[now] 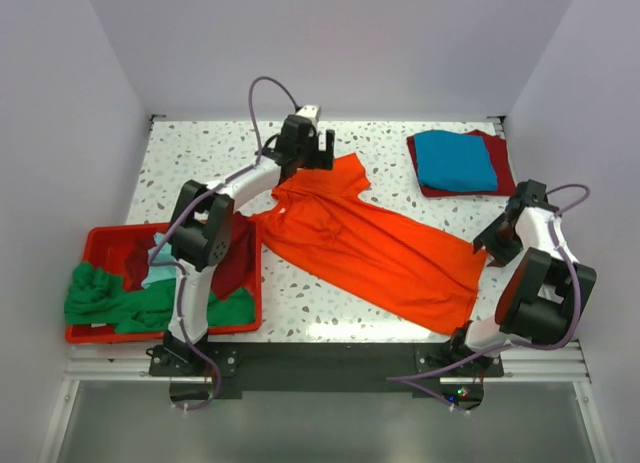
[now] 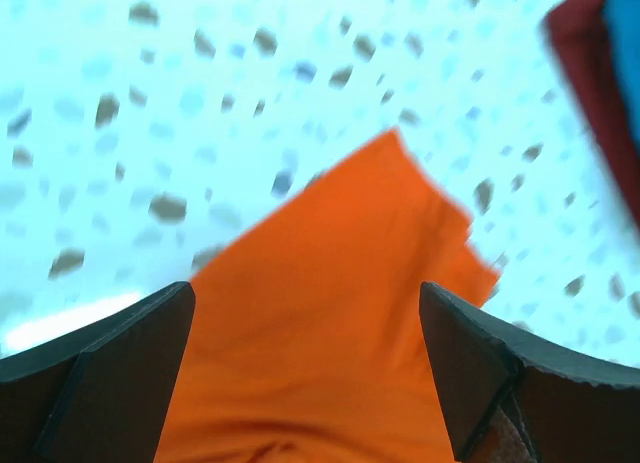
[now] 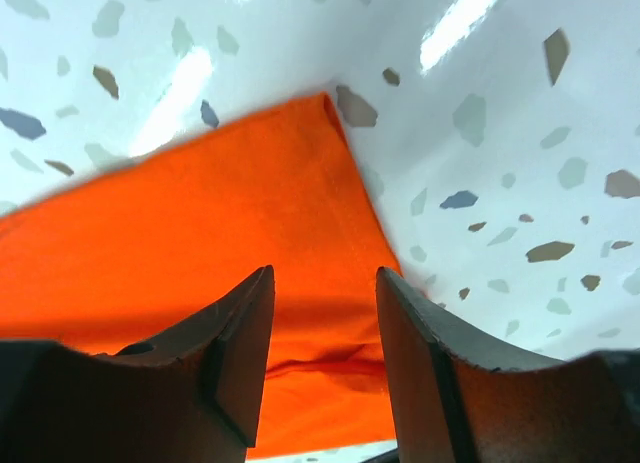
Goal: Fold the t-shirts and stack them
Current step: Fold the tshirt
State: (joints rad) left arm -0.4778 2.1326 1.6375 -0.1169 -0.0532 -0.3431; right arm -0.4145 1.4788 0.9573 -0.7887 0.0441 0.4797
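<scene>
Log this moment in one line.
left gripper: open above orange t-shirt | right gripper: closing over its hem corner | folded: blue t-shirt on dark red t-shirt

Orange t-shirt (image 1: 370, 248) is soft matt cloth, smooth, with a neat hemmed edge; counter (image 1: 200, 153) looks like speckled stone-effect stuff, glossy enough to throw the lights back; red bin (image 1: 115, 231) is smooth hard plastic, slight sheen; green t-shirt (image 1: 110, 298) is matt cloth, all rumpled; blue t-shirt (image 1: 455, 160) is the same soft matt fabric; right pincer (image 3: 325, 278) has dark matt fingers (image 3: 235, 363), a bit grainy.
</scene>
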